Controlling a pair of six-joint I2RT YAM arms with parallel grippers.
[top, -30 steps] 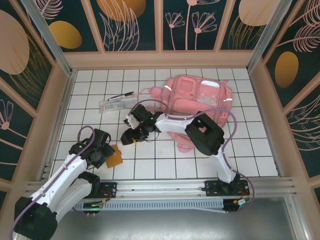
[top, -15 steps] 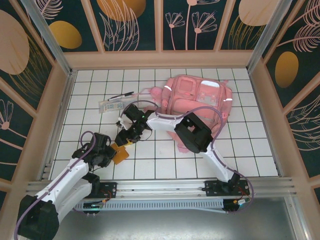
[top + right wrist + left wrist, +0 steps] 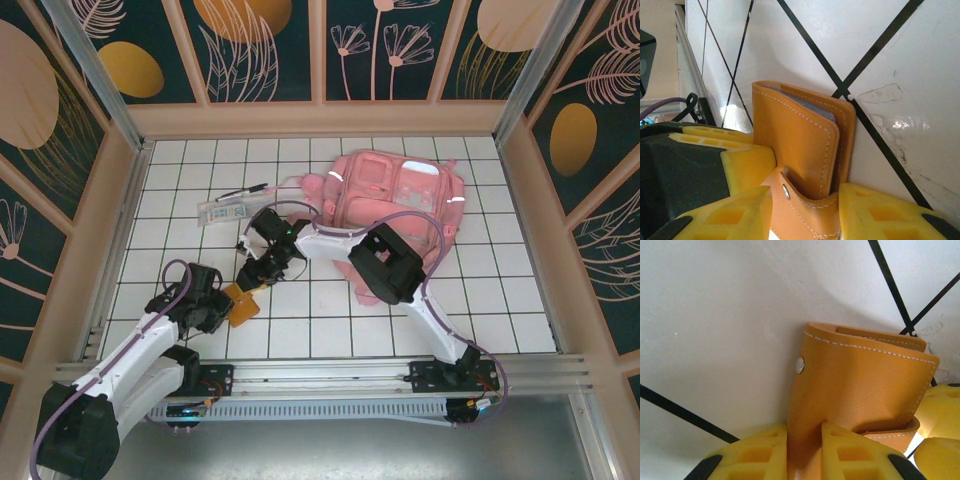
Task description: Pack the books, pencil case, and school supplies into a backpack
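Note:
A small orange-brown notebook point(image 3: 243, 308) lies at the near left of the table. My left gripper point(image 3: 224, 304) is shut on it. In the left wrist view its yellow fingers point(image 3: 756, 456) pinch the leather cover point(image 3: 860, 385) between them. My right gripper point(image 3: 256, 284) reaches in from the far side. In the right wrist view the notebook point(image 3: 800, 145) sits between that gripper's fingers point(image 3: 880, 212), which stand part open around it. The pink backpack point(image 3: 392, 200) lies at the back right. The clear pencil case point(image 3: 228, 212) and loose dark pens point(image 3: 245, 190) lie to its left.
Wooden walls with dark floral panels ring the white tiled table point(image 3: 480, 300). A metal rail point(image 3: 320, 375) runs along the near edge by the arm bases. The right arm's dark elbow point(image 3: 385, 262) hangs over the backpack's near side.
My left gripper has closed on the notebook. My right gripper moved toward the near left, down to the notebook, and its jaws narrowed around it.

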